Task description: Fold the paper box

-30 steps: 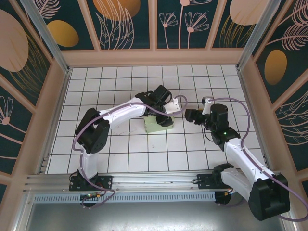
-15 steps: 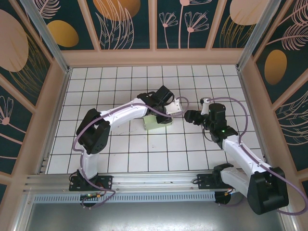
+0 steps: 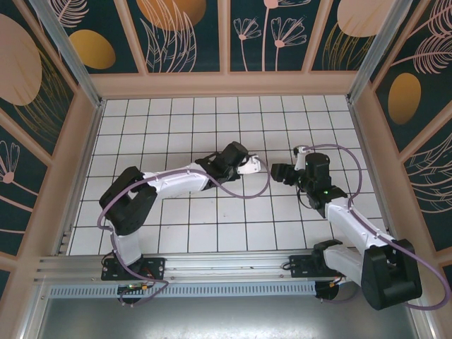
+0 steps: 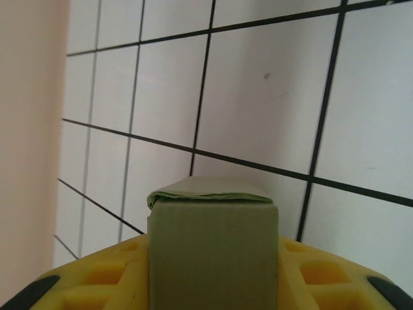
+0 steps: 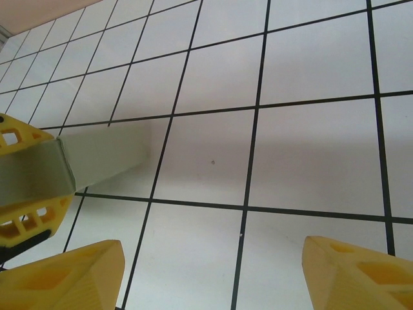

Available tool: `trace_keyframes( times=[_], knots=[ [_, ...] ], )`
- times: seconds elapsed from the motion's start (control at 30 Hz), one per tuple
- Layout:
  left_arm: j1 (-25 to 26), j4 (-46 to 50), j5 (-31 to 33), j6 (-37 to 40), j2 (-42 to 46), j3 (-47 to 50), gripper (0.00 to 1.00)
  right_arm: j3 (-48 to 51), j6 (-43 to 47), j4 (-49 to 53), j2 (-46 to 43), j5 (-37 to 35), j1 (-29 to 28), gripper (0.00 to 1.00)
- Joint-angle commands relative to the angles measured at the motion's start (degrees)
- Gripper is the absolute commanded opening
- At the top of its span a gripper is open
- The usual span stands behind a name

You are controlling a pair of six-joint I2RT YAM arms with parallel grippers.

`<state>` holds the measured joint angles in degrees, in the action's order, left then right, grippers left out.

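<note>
While the left gripper (image 4: pixel 213 278) is clamped on the paper box (image 4: pixel 213 223), the right gripper (image 5: pixel 210 248) hangs over the desk (image 5: pixel 310 161) with its two yellow fingers (image 5: pixel 71 274) spread wide apart and nothing between them.

From the left wrist camera, the pale mint-green box sits squarely between that gripper's yellow fingers (image 4: pixel 97 281), one pressed to each side. Its flat face is turned to the lens, and a folded edge runs across its far end. That end points at the white, black-lined tiles beyond it. Whether the box touches the tiles cannot be told.

From the right wrist camera, the box shows at the left edge, pinched between the left gripper's yellow fingers above and below it. Its blunt end faces the middle of the picture. A grey shade lies on the tiles just beside that end.

From the overhead camera, the left arm (image 3: pixel 176 180) reaches from its base at the near edge out to the centre of the desk. The right arm (image 3: pixel 346 215) bends in from the other side, so the two grippers face each other, near but apart. The box is hard to make out there beneath the left gripper. Dark teal panels (image 3: pixel 183 35) with pale plant drawings wall in the desk.
</note>
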<state>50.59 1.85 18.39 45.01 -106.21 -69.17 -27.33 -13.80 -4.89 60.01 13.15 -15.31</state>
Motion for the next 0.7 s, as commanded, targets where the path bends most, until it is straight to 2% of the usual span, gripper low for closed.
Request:
trace_keyframes(
  times=[0.0, 0.1, 0.2, 0.37, 0.5, 0.67],
  knots=[
    [0.3, -11.6, 3.6, 8.2, -0.8, 2.5, 0.33, 0.9, 0.2, -2.4, 0.7, -0.4, 0.5, 0.73],
    [0.2, -12.4, 3.9, 8.5, -2.5, 3.1, 0.34, 1.0, -0.2, -2.7, 1.1, -0.4, 0.7, 0.73],
    [0.3, -11.2, 2.1, 5.8, -2.1, 2.7, 0.39, 0.8, -0.2, -2.8, 1.0, -0.4, 0.6, 0.73],
    [0.3, -7.7, -2.8, -0.8, -0.3, 1.3, 0.78, 0.2, -0.2, -2.7, 0.8, -0.1, 0.8, 0.73],
    [0.0, -11.6, -4.4, -7.5, 3.3, 3.8, 0.97, -0.1, -0.1, -3.9, -0.1, -0.8, 1.1, 0.78],
    [-4.3, -15.8, -12.0, -20.8, 12.5, 8.9, 0.98, 0.6, 0.7, -9.2, -0.9, -4.9, 2.1, 0.87]
  ],
)
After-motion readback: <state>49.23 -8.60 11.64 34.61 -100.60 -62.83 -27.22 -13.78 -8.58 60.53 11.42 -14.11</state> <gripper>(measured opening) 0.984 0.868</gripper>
